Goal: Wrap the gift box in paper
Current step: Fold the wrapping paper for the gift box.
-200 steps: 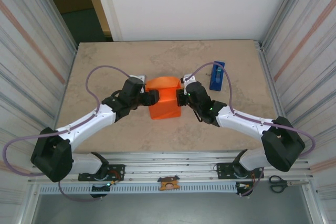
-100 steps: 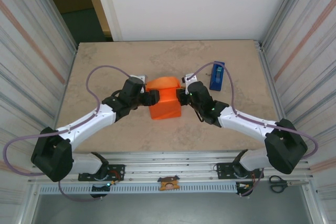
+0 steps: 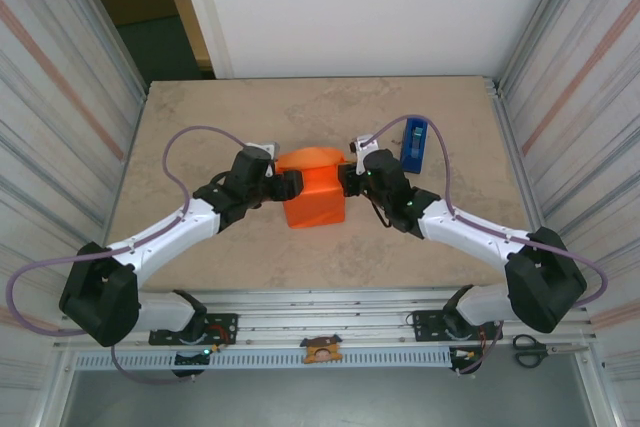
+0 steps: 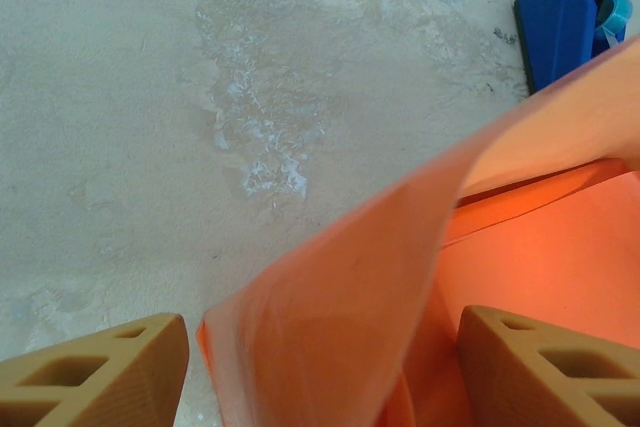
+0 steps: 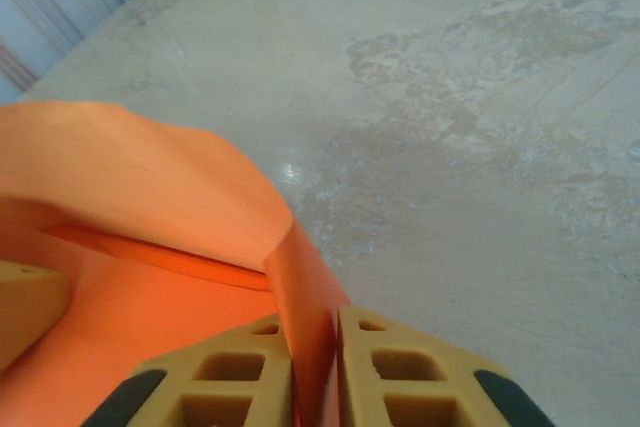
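The job looks to be partway into the folding stage: the paper (image 3: 314,197) is drawn up around a blocky form in the middle of the counter (image 3: 200,117), between the two arms. I take that form for the gift box, though the sheet covers it and I can't pick out its black edges. The right hand (image 5: 313,342) is closed almost flat on a thin upright edge of the paper at the bundle's right side, pinching it between its pads. The left hand (image 3: 291,185) sits against the bundle's left side with its jaws wide apart. A loose flap rises between them, and it grips nothing that I can see. On the far side a flap arches up and curls over, unsecured, and the blue tape dispenser (image 3: 413,144) stands apart to the right of it. To my eye the next move needs the pinched edge pulled taut across the top while the left hand holds the bundle steady, so the sheet creases rather than slides. The bundle faces the arm bases nearly square-on, turned only slightly. Being close to square it has hardly any long axis, though the arched flap makes it run a little longer from near to far.
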`<move>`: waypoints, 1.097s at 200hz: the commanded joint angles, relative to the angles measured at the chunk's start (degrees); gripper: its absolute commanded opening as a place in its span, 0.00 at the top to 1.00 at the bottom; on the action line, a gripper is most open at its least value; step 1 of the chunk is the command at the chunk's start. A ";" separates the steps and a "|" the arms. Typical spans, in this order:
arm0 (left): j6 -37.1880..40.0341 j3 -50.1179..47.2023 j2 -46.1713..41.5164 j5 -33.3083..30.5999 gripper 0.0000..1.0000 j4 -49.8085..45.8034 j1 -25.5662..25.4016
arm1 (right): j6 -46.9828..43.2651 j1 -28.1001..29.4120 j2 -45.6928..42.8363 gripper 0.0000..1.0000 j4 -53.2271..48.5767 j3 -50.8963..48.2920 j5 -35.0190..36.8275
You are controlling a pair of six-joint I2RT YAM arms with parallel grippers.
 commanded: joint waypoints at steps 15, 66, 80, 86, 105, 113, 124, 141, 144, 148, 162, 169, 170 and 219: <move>0.63 -1.12 1.42 1.17 0.28 -2.99 0.52 | -1.07 -0.29 -0.73 0.76 -0.36 3.23 0.86; 0.11 -1.99 2.03 1.65 0.28 -2.25 0.51 | -1.66 -0.30 -1.13 1.00 -0.46 2.74 0.42; 0.64 -1.16 2.19 1.61 0.29 -3.05 0.51 | -1.34 -0.36 -1.61 0.84 0.08 2.93 0.50; 1.05 -0.66 2.21 1.53 0.29 -3.91 0.52 | -1.42 -0.46 -1.77 0.81 -0.48 3.44 0.37; 1.36 -0.76 1.41 0.67 0.28 -3.98 0.58 | -2.10 -0.50 -2.30 0.82 -1.11 4.43 1.15; 1.22 -1.42 1.08 0.77 0.28 -2.86 0.56 | -1.43 -0.71 -2.85 0.82 -0.93 4.43 1.20; 1.10 -1.34 1.19 0.99 0.28 -2.45 0.55 | -0.61 -0.99 -3.66 0.69 -1.29 4.52 0.11; 1.12 -0.13 1.42 1.50 0.28 -3.70 0.53 | 0.17 -1.08 -4.40 0.48 -3.51 4.46 -0.09; 1.15 -0.04 1.34 1.56 0.28 -3.58 0.58 | 0.38 -1.02 -4.45 0.46 -3.96 4.32 0.03; 1.14 -0.08 1.25 1.69 0.28 -3.27 0.52 | 0.69 -1.03 -4.57 0.44 -4.45 4.03 0.30; 0.67 -0.57 0.98 1.79 0.28 -1.90 0.51 | 2.16 -1.09 -4.79 0.28 -3.88 1.90 0.02; 0.34 -0.59 1.02 1.83 0.28 -1.62 0.51 | 2.78 -1.09 -4.50 0.23 -3.12 0.93 -0.77; 0.31 -0.61 1.09 1.85 0.28 -1.56 0.55 | 2.87 -1.04 -4.42 0.22 -3.08 0.83 -0.88; 0.30 0.67 2.43 2.84 0.28 -1.34 0.52 | 5.73 -0.15 1.66 0.19 -3.27 1.62 -0.02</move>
